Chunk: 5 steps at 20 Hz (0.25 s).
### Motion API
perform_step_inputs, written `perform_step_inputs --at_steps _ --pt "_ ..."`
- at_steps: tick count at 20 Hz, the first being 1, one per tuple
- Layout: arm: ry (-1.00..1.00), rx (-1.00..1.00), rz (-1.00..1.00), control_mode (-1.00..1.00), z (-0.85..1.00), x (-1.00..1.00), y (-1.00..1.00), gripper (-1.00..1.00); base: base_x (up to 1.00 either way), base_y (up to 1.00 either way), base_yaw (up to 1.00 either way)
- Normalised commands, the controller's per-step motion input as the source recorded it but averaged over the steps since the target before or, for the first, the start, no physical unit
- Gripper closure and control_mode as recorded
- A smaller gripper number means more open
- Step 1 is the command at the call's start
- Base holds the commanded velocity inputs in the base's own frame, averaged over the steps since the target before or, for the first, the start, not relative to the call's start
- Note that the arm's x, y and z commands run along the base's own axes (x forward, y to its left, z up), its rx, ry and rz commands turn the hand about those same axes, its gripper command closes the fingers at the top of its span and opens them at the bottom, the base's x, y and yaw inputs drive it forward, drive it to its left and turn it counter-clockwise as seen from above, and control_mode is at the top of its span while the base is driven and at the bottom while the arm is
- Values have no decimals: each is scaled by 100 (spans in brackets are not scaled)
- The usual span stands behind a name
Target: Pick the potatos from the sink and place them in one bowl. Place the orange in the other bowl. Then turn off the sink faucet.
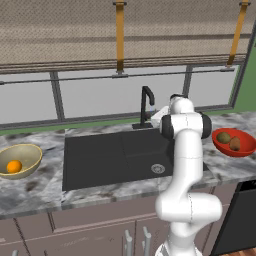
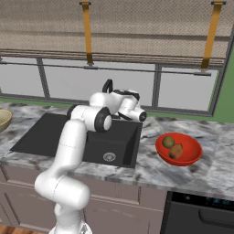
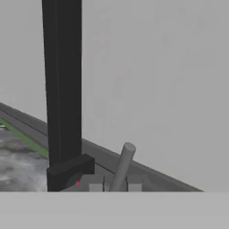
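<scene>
Both potatos (image 1: pixel 223 137) (image 2: pixel 168 141) lie in the red bowl (image 1: pixel 245 148) (image 2: pixel 192 157) on the counter to the right of the sink (image 1: pixel 100 160) (image 2: pixel 41 135). Over on the left, the tan-yellow bowl (image 1: pixel 31 152) holds the orange (image 1: pixel 14 166). The black sink faucet (image 1: pixel 146 102) (image 2: pixel 108 85) (image 3: pixel 62 89) stands behind the basin. My gripper (image 1: pixel 156 116) (image 3: pixel 115 188) is at the faucet's base, shut. A thin grey lever (image 3: pixel 124 163) rises right at the fingertips (image 3: pixel 95 187). I cannot tell whether they touch it.
The arm (image 1: pixel 187 165) (image 2: pixel 73 137) reaches over the sink's right half. A window wall (image 1: pixel 100 95) runs close behind the faucet. A dark appliance (image 2: pixel 201 212) sits under the counter at the right. The silver drain (image 1: pixel 158 168) shows in the basin.
</scene>
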Motion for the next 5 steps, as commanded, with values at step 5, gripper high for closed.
perform_step_inputs --at_steps 5 --pt "0 0 12 -100 80 77 44 100 0 0 0"
